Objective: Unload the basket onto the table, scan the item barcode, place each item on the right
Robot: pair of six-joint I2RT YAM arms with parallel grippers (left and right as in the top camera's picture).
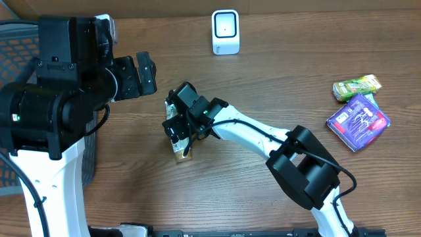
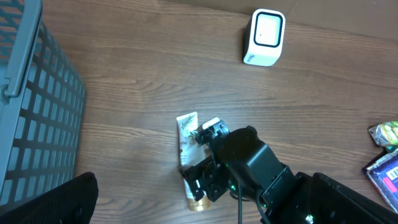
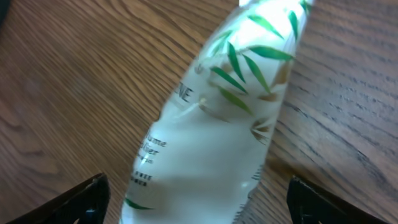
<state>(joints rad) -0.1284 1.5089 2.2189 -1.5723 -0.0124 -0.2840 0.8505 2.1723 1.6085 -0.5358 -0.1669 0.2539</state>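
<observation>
The item, a white tube (image 3: 211,137) printed with green leaves and closed by a gold cap (image 1: 181,157), lies flat on the wooden table. No barcode shows on it. My right gripper (image 3: 199,202) is low over the tube, open, one finger on each side with wood visible between fingers and tube. In the left wrist view the right gripper (image 2: 208,177) covers the tube's (image 2: 186,134) lower half. My left gripper (image 1: 146,74) hangs open and empty, high above the table's left side, its fingertip (image 2: 59,202) at the frame's bottom. The white scanner (image 1: 225,31) stands at the far edge.
A grey mesh basket (image 2: 37,112) stands at the left, under the left arm. A green packet (image 1: 356,87) and a purple package (image 1: 358,120) lie at the right. The right arm (image 1: 263,135) stretches diagonally across the table's middle.
</observation>
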